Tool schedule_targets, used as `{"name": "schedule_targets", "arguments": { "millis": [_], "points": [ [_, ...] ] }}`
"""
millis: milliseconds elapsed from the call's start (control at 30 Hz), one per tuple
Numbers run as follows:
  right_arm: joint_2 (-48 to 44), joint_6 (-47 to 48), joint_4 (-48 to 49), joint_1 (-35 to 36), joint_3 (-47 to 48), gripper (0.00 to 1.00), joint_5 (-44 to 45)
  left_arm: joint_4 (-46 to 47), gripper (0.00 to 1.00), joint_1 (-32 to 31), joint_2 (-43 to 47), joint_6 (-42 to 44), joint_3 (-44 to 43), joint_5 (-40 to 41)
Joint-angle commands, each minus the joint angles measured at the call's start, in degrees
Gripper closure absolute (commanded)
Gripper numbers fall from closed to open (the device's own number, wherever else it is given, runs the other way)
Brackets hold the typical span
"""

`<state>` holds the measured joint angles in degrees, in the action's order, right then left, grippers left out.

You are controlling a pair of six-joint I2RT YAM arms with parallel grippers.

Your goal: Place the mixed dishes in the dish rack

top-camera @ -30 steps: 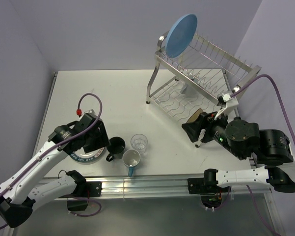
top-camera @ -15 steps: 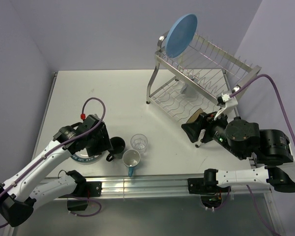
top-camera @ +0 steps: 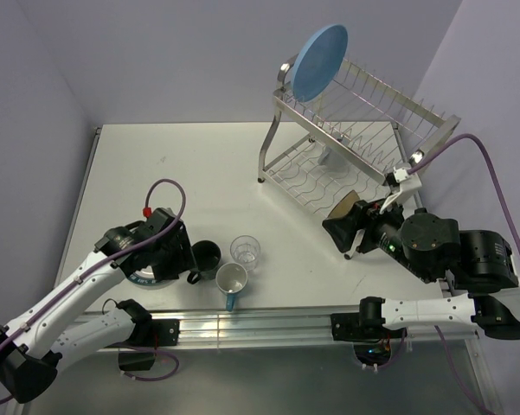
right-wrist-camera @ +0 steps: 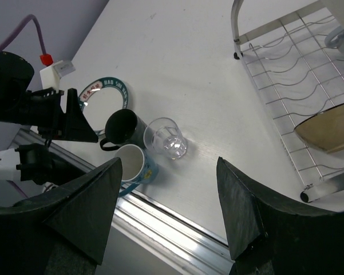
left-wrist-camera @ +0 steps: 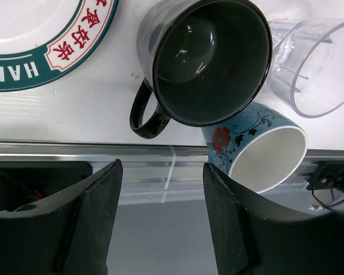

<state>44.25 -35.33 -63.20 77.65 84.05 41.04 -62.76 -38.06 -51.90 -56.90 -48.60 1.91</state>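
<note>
- Left arm (top-camera: 86, 281): shifted toward the near edge of the bench since the earlier view and now lies lower over the lettered plate, and its jaws have narrowed slightly. The right arm (top-camera: 441, 251) is almost unchanged.
- Bench (top-camera: 199, 164): white surface carrying all items, with a metal rail along its near edge.
- Dish rack (top-camera: 374, 97): two-tier wire rack at the far right of the bench.
- Large light-blue plate (top-camera: 319, 62): upright on edge at the left end of the rack's upper tier.
- White plate with teal lettered rim (left-wrist-camera: 28, 23): flat on the bench at near left, largely covered by the left arm in the top view.
- Bowl (right-wrist-camera: 326, 133): tilted in the near right part of the rack's lower tier, showing a tan face.
- Left pincer (left-wrist-camera: 161, 172): released and empty, just beside the dark mug's handle. The bench edge and rail show between its fingers.
- Right pincer (right-wrist-camera: 169, 166): released and empty, held above the bench by the rack's near corner.
- Dark mug (left-wrist-camera: 209, 57): upright just right of the lettered plate, handle toward the near edge.
- White-and-blue mug (left-wrist-camera: 263, 154): close against the dark mug on its near right side, nearest the rail.
- Clear glass (left-wrist-camera: 315, 57): upright just right of the dark mug.
- Light-blue cup (top-camera: 330, 156): in the far part of the lower tier, too small to show detail.
</note>
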Motion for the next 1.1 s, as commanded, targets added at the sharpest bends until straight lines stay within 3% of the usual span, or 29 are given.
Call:
{"name": "schedule_targets", "arguments": {
  "millis": [0, 333, 467, 733, 1067],
  "points": [
    [-0.83, -0.61, 1.59, -0.04, -0.38, 0.26, 1.06, 2.03, 0.35, 0.27, 0.40, -1.01, -0.18, -0.51],
    [1.45, 0.61, 1.06, -0.13, 1.20, 0.26, -2.88, 1.86, 0.35, 3.60, -5.40, 2.94, -5.45, 2.92],
    [8.99, 2.45, 0.53, -0.13, 2.96, 0.26, -9.38, 1.33, 0.36, 5.19, -4.01, 1.72, -7.65, 4.32],
    [24.27, 11.77, 9.84, -2.32, 5.06, 0.26, -23.16, 0.80, 0.40, 6.86, 6.27, -4.78, -12.04, 6.43],
    [42.13, 16.87, 17.91, -10.23, 10.08, 0.29, -34.61, -10.00, 0.39, 6.86, 12.61, -9.88, -20.83, 15.48]
  ]
}}
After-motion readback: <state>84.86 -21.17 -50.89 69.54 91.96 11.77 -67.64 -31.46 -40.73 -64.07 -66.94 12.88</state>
